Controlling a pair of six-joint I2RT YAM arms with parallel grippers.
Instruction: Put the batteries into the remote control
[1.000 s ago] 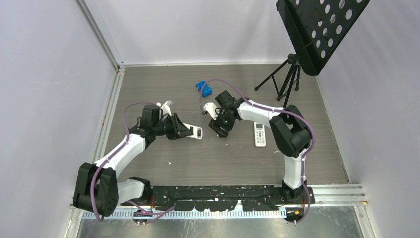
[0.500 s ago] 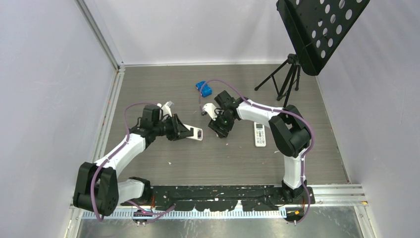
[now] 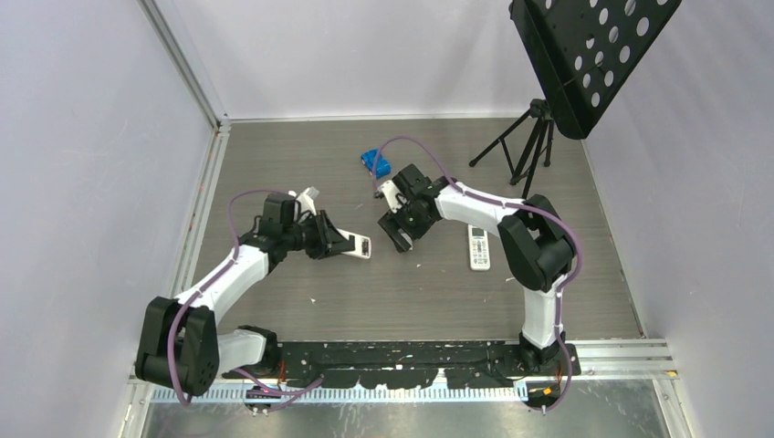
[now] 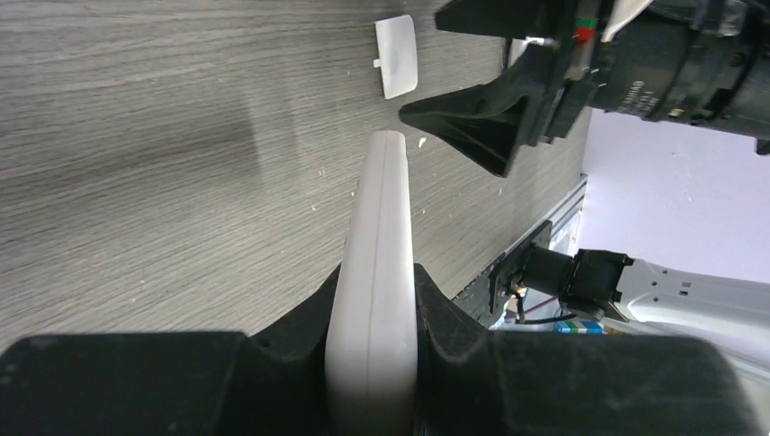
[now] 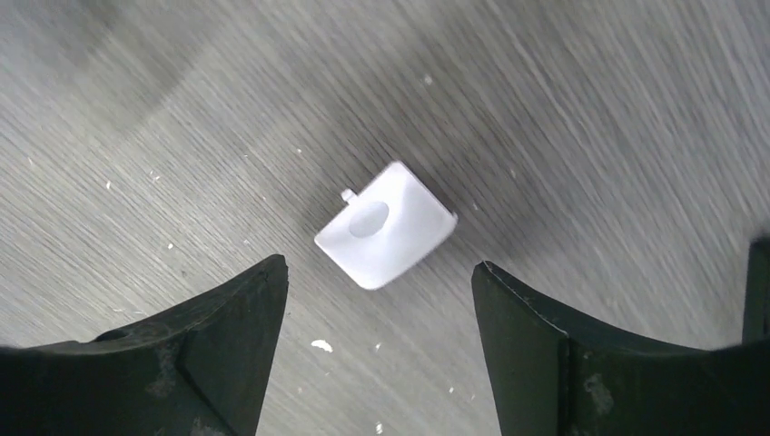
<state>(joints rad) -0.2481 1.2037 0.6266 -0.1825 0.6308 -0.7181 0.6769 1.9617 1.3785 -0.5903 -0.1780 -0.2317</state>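
Note:
My left gripper [image 3: 345, 244] is shut on the remote control [image 3: 358, 245], a slim white slab with a small black rectangle, and holds it edge-on; in the left wrist view the remote [image 4: 383, 200] sticks out between the fingers [image 4: 436, 318]. My right gripper [image 3: 399, 230] is open and empty just right of the remote. In the right wrist view it [image 5: 380, 265] hovers over a small white battery cover [image 5: 386, 238] lying flat on the table; the cover also shows in the left wrist view [image 4: 397, 56]. No batteries are in view.
A second white remote with buttons [image 3: 479, 246] lies right of the right gripper. A blue block [image 3: 375, 162] sits farther back. A black tripod [image 3: 525, 146] with a perforated stand [image 3: 584, 55] is at the back right. Walls enclose the table.
My right gripper has shifted slightly left and toward the back, still open. My left gripper with the remote has stayed about where it was.

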